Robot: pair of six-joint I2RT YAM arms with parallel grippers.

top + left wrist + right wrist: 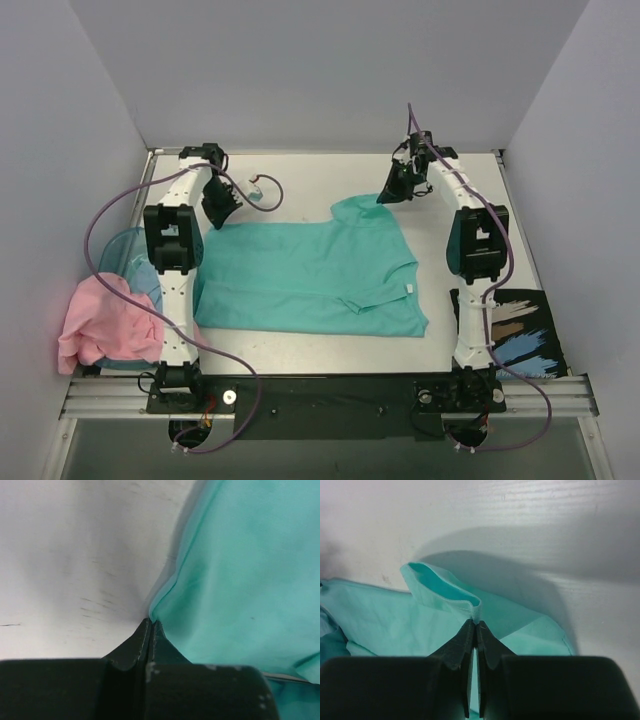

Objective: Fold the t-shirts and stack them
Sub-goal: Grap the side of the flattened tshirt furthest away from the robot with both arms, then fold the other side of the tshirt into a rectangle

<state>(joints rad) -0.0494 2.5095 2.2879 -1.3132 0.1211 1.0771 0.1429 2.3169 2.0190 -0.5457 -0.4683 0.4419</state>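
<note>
From above, we see the teal shirt (310, 280) spread flat across the middle of the counter (300, 175), with its small white tag toward the right edge. The pink shirt (105, 325) lies bunched over a blue tub (135, 255) at the counter's left edge. The left tool (222, 205) sits at the teal shirt's far left corner and the right tool (392, 190) at its far right corner. We cannot judge either grip from here.

In the left wrist view, the left tool (151, 622) has its tips pressed together, pinching the edge of the teal shirt (240, 580). The cloth draws to a point there, beside bare counter (75, 555).

In the right wrist view, the right tool (474, 626) is likewise pressed together, pinching a hem of the teal shirt (385, 620). That hem stands up in a small loop above the counter (545, 520).
</note>
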